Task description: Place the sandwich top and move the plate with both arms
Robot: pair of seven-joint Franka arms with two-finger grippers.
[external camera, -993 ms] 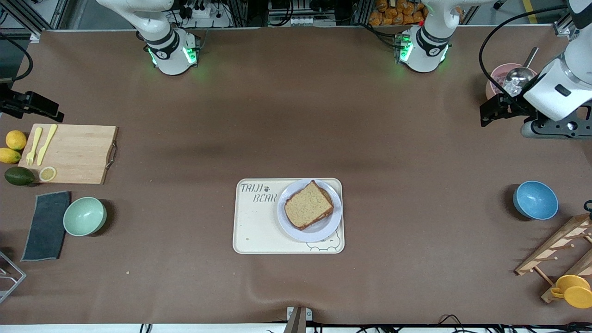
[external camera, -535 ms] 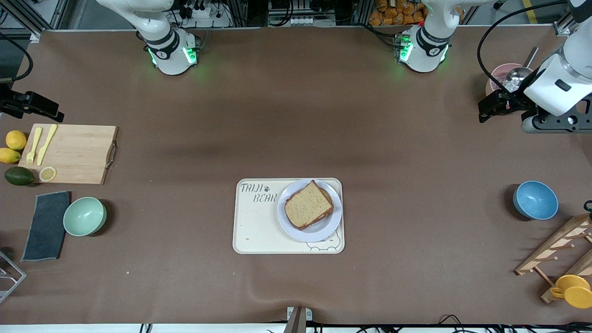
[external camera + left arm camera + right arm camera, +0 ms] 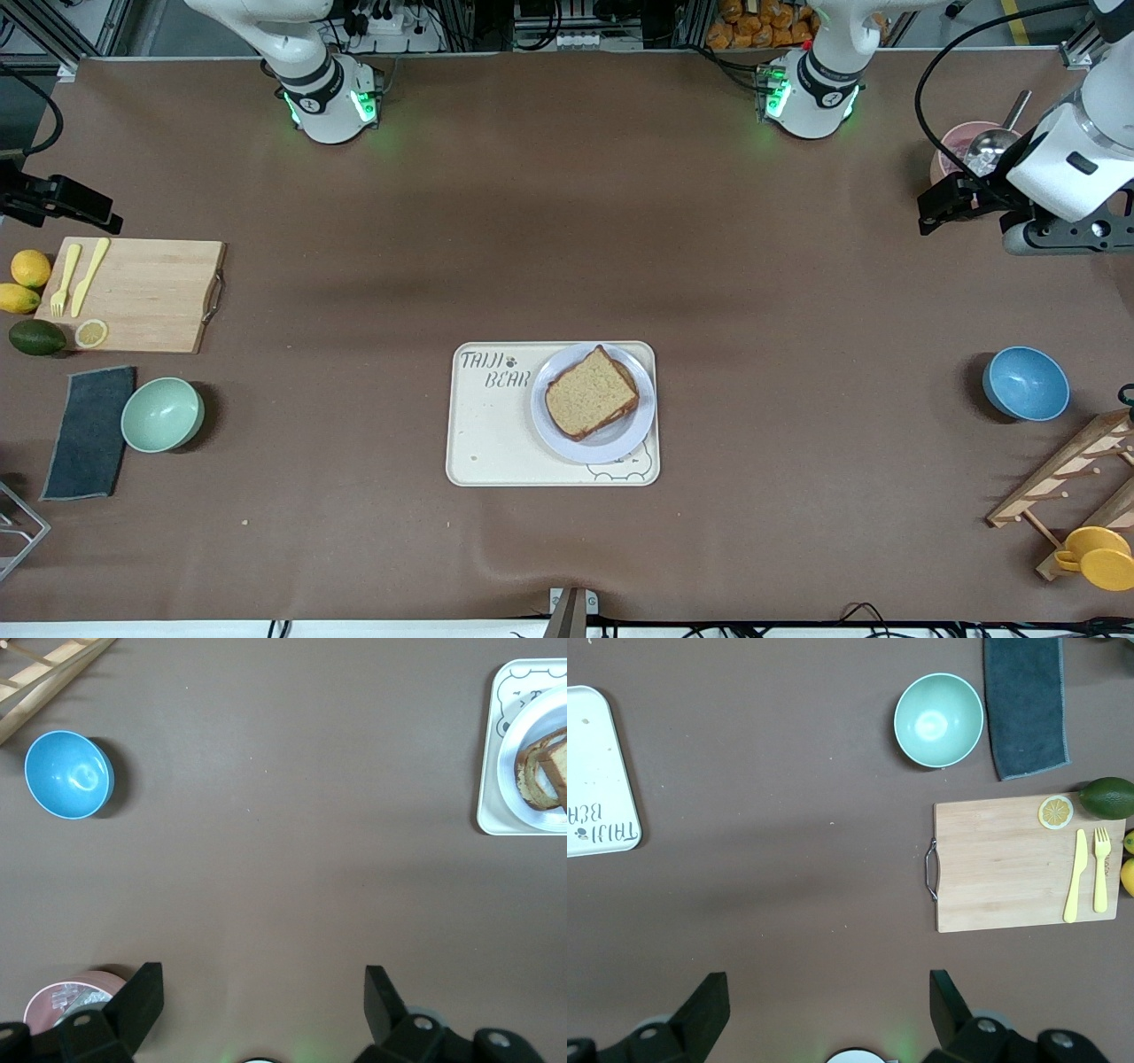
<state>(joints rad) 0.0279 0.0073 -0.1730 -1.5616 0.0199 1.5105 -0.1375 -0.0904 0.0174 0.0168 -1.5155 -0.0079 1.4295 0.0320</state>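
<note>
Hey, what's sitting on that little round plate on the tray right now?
A slice of brown bread lies bare on top on the plate, which rests on the cream tray. The left wrist view shows another slice's edge under it; any filling between them is covered.

The scene is evenly and brightly lit from overhead. Soft, short shadows are cast beside the glossy blue round bowl (image 3: 1025, 383) and the pale green round bowl (image 3: 162, 414). A small highlight is seen inside each bowl. All three views are sharp, without noticeable blur.
</note>
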